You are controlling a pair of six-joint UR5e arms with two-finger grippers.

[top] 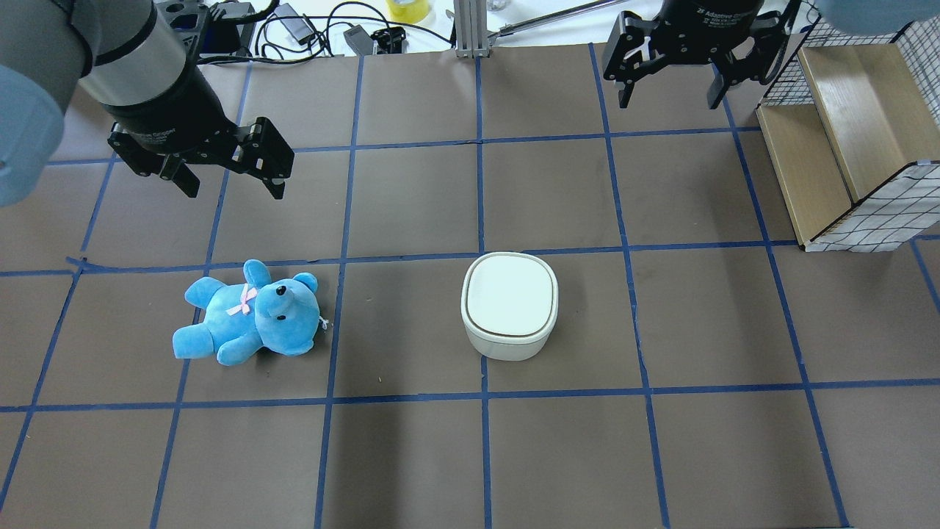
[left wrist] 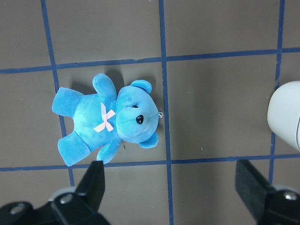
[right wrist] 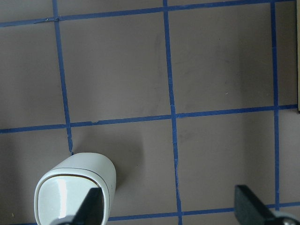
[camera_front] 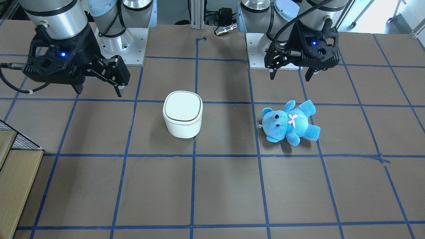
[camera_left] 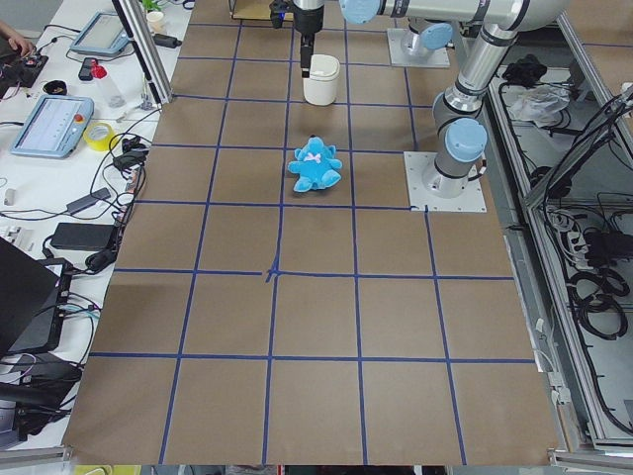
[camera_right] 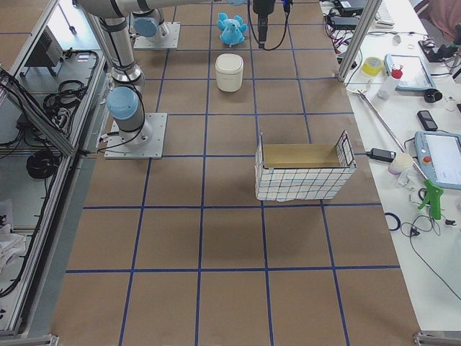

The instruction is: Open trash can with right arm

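Gripper [camera_front: 99, 92] on right arm [camera_front: 56, 16] hovers open, pointing down.

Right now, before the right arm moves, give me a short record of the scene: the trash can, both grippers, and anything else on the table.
trash can: upright near the middle of the table, closed
right gripper: open, empty, hovering apart from the trash can
left gripper: open, empty, hovering near the teddy bear
teddy bear: blue, lying face up on the robot's left of the trash can, not touching it
wire basket: at the table's edge on the robot's right
task state: trash can not yet opened
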